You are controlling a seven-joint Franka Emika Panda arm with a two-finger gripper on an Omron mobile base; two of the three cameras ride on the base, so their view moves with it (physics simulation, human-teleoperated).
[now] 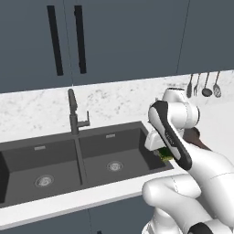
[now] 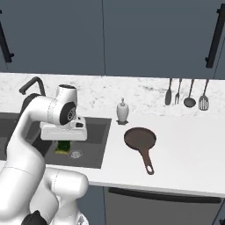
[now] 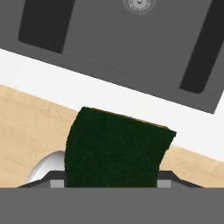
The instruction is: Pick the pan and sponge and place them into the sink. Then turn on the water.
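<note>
The sponge (image 3: 116,148) is showing a dark green top, with a thin yellow edge peeking along its 1 o'clock side. The sink (image 1: 137,132) is looking dark grey, a pale metal drain (image 1: 114,166) gleaming in its basin. The pan (image 2: 140,138) is showing dark brown with a reddish-brown handle. The counter (image 2: 189,145) is appearing white, the backsplash (image 1: 41,109) speckled grey on white. The faucet (image 1: 73,112) is reading dark grey, and the cabinets (image 1: 128,36) slate blue with black handles.
</note>
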